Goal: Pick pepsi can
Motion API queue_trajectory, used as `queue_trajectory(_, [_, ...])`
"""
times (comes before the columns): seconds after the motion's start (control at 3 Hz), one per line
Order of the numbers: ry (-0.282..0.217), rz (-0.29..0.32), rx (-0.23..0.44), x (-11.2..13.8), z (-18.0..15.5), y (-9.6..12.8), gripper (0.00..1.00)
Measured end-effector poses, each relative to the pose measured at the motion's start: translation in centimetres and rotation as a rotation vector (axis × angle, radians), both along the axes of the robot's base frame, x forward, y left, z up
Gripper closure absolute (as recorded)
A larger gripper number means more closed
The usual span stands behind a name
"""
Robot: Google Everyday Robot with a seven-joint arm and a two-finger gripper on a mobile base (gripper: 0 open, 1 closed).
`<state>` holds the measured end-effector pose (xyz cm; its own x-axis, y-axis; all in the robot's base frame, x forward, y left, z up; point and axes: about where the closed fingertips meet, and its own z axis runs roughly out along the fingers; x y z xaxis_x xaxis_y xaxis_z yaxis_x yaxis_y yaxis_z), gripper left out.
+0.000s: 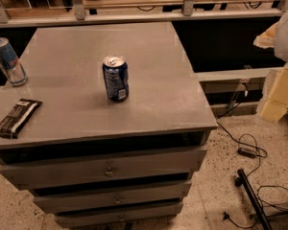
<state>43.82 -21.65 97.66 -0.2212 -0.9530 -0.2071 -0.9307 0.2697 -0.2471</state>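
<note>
The pepsi can [115, 78] stands upright near the middle of the grey cabinet top [153, 80]. It is dark navy blue with a silver top and white print on its side. Nothing touches it. My gripper is in view in the camera view. A pale, blurred shape [287, 32] sits at the right edge, away from the can, and it is my open gripper.
A slimmer blue-and-silver can [8, 61] stands at the cabinet's left edge. A dark snack bar wrapper [17, 118] lies at the front left. Drawers [105, 169] face front. Cables [247, 150] and a black pole [252, 195] are on the floor to the right.
</note>
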Motion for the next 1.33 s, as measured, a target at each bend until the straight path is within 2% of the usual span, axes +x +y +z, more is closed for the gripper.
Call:
queue_trajectory(0.33, [-0.009,0.013,0.008,0.3,0.1,0.5,0.00])
queue_trajectory(0.67, [-0.069,0.108,0.067,2.0,0.7,3.8,0.00])
queue_trajectory(1.0, [-0.105,0.243,0.085,5.1,1.8,9.6,0.00])
queue_trajectory(1.33, [-0.069,0.403,0.060,10.1,1.4,18.1,0.00])
